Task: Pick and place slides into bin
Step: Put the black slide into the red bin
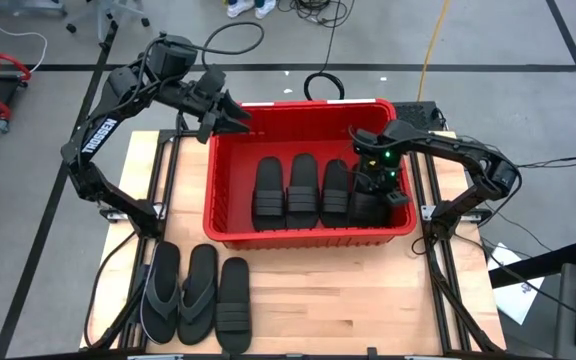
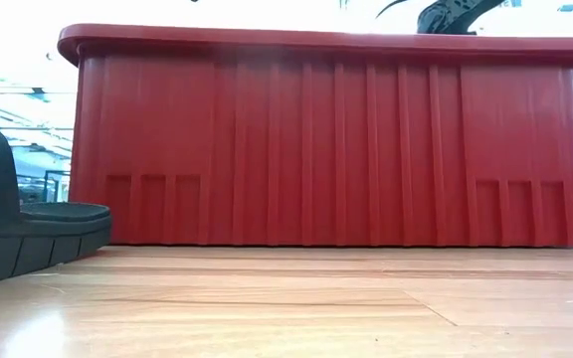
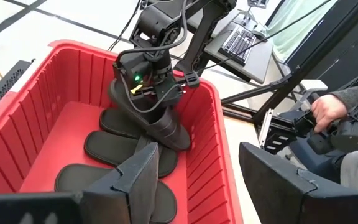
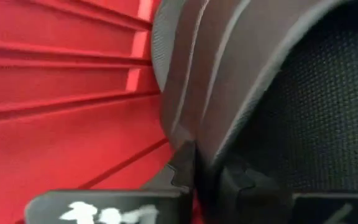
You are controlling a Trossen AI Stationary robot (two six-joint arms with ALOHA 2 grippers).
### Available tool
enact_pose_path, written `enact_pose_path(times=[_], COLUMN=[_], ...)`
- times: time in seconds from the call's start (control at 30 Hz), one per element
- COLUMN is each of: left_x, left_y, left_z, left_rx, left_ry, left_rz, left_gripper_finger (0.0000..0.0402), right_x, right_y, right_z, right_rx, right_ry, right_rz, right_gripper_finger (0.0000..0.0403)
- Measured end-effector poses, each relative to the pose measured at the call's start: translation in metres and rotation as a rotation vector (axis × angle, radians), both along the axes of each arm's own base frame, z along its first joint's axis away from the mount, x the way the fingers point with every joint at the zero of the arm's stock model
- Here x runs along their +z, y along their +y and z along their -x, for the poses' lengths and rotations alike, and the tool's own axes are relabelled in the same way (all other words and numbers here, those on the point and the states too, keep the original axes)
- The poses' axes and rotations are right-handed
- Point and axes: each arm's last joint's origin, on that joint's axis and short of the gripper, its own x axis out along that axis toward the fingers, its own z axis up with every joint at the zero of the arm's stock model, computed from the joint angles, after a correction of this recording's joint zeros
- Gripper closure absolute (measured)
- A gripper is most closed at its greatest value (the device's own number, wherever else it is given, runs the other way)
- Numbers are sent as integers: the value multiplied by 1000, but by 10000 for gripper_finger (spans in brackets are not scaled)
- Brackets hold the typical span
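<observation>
While the right end effector (image 1: 378, 183) reaches down inside the bin (image 1: 230, 150) at its right end, it grips a ribbed-strap sandal (image 3: 164, 129) by the strap, fingers pinched on it; the sandal hangs tilted, its low end touching or nearly touching the sandals already laid on the floor of the bin. Whether the pinch has begun to loosen I cannot tell from these views. The right wrist view shows only the dark strap close up against the red ribbed wall.

To finish this placement well, I judge the arm should lower until the sole lies flat beside the row, then let go and lift straight up so the fingers do not drag the strap or knock the neighbours. The near wall is close, so a sideways exit risks a bump.

Three sandals (image 1: 302, 190) lie side by side in the middle of the bin, just beside the held one. The left end effector (image 1: 230, 118) waits with its fingers apart above the bin's far left corner, holding nothing. On the worktop (image 1: 368, 300) in front of the bin three more remain: two thong flip-flops (image 1: 179, 292) and one ribbed sandal (image 1: 233, 303), touching each other in a row.
</observation>
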Motion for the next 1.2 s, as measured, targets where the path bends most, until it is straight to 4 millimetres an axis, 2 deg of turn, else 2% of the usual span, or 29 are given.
enact_pose_path(times=[0.2,0.5,0.77,1.2], left_x=[0,0,0,0], left_y=[0,0,0,0], left_z=[0,0,0,0], left_rx=[0,0,0,-1], left_ry=[0,0,1,1], left_rz=[0,1,1,1], left_gripper_finger=[183,183,183,183], right_x=[7,23,25,25], right_y=[-5,-9,-9,-10], right_z=[-4,-8,-8,-8], right_rx=[-66,-107,-156,-194], right_ry=[40,33,62,88], right_rz=[91,139,144,185], right_gripper_finger=[342,300,272,192])
